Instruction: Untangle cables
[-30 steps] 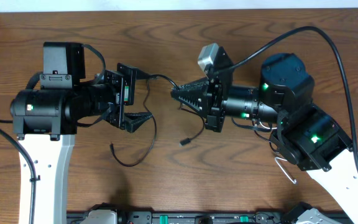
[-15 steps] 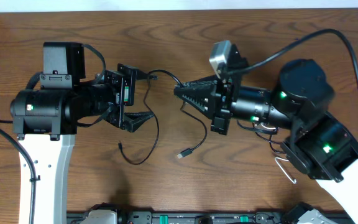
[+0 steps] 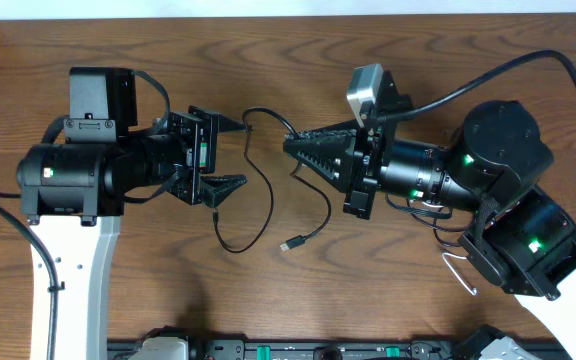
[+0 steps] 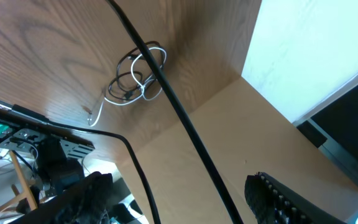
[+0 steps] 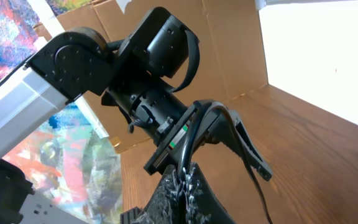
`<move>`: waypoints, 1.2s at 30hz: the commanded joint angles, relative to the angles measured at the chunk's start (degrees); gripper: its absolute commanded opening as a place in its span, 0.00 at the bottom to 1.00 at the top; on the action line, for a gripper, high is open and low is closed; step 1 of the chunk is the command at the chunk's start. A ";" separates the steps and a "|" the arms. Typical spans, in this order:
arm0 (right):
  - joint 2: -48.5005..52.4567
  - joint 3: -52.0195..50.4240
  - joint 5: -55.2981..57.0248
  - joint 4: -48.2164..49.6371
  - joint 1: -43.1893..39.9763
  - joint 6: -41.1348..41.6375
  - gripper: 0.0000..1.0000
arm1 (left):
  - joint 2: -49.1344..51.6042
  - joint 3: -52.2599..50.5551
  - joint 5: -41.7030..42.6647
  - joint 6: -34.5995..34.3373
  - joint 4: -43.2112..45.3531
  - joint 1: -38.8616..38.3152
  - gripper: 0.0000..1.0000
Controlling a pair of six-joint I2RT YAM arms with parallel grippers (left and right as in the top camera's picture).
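The brown wooden desk [image 3: 388, 60] filled the overhead view. Just left of centre, the left tool [image 3: 240, 152] stood with its fingers wide apart and clamped on nothing, though a thin black cord [image 3: 269, 205] ran past its upper finger. Right of centre, the right tool [image 3: 293, 150] was fully closed and pinched that same cord at its tip. From there the cord sagged in a loose loop toward the lower centre of the frame. In the left wrist view, a small knot of white and black cords [image 4: 135, 76] lay on the desk at upper left, well apart from both tools. One strand of the held cord ended in a small plug [image 3: 290, 244] at lower centre. We judged the step in hand to be gripping the held cord with the left tool as well. The next move called for closing the left tool's fingers on that cord.
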 commanded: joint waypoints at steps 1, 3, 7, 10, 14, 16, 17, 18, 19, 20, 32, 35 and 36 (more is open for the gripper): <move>-0.66 0.37 0.39 -0.33 -0.13 0.90 0.01 | -0.15 0.46 3.41 -0.15 1.03 -0.09 0.74; -0.68 0.37 0.42 -0.46 -0.13 0.90 0.01 | -0.15 0.46 4.94 -0.20 2.25 -0.09 0.74; -0.68 0.37 0.35 -0.55 -0.13 0.92 0.01 | -0.15 0.46 5.81 -1.09 2.62 -0.09 0.69; -0.68 0.37 0.02 -0.74 -0.13 0.92 0.01 | -0.15 0.46 5.81 -1.42 2.64 -0.09 0.68; -0.68 0.37 -0.07 -0.92 -0.13 0.94 0.01 | -0.15 0.46 5.79 -1.64 2.64 -0.09 0.57; -0.68 0.37 -0.07 -0.92 -0.11 0.94 0.01 | -0.15 0.46 5.79 -1.68 2.64 -0.09 0.53; -0.68 0.37 -0.07 -0.92 -0.11 0.94 0.01 | -0.15 0.46 5.79 -1.66 2.64 -0.09 0.51; -0.68 0.37 -0.07 -0.92 -0.09 0.94 0.01 | -0.15 0.46 5.79 -1.66 2.64 -0.09 0.47; -0.68 0.37 -0.09 -0.92 -0.09 0.96 0.01 | -0.15 0.46 5.81 -1.77 2.64 -0.09 0.44; -0.68 0.37 -0.17 -0.92 -0.09 1.14 0.01 | -0.15 0.46 5.79 -1.99 2.64 -0.09 0.42; -0.68 0.37 -1.33 -0.90 -0.09 1.09 0.01 | -0.15 0.46 11.93 -3.37 2.69 -0.09 0.42; -0.68 0.37 -1.33 -0.90 -0.09 1.11 0.01 | -0.15 0.46 11.74 -3.32 2.69 -0.09 0.41; -0.68 0.37 -1.36 -0.92 -0.09 1.11 0.01 | -0.15 0.46 11.76 -3.34 2.69 -0.09 0.41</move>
